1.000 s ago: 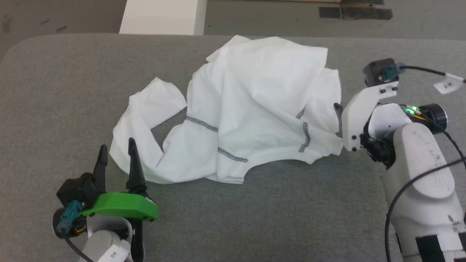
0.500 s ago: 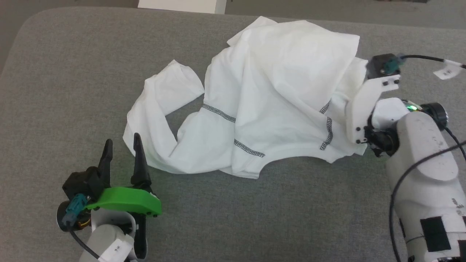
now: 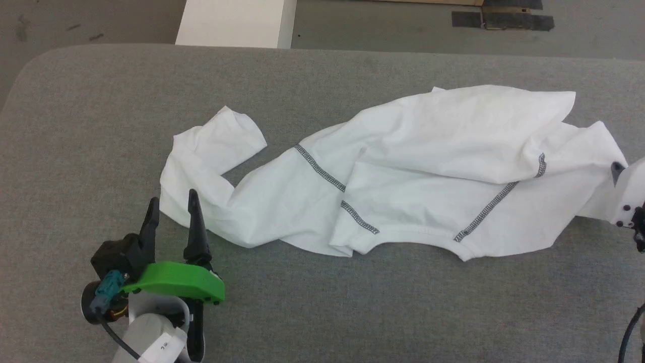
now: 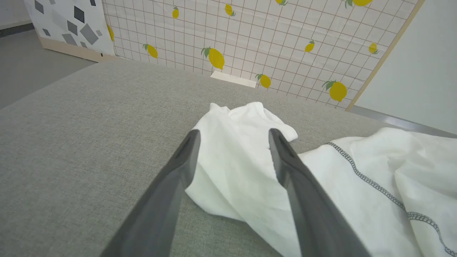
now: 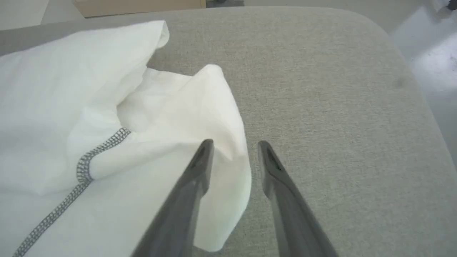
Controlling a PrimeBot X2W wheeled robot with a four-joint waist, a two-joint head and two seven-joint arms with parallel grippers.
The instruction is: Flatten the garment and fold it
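Left gripper: table near-left, jaws wide, empty. Shirt: crumpled, sprawled table middle to right; thin, limp, light, likely bunches; pinch at corners, seams. Right gripper: table right edge, jaws half parted, shirt corner loose between.

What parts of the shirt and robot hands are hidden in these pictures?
Right gripper: cut off by the head view's right edge.
Garment: its own folds hide the lower layers, head view.
White box: cut off by the head view's top edge.
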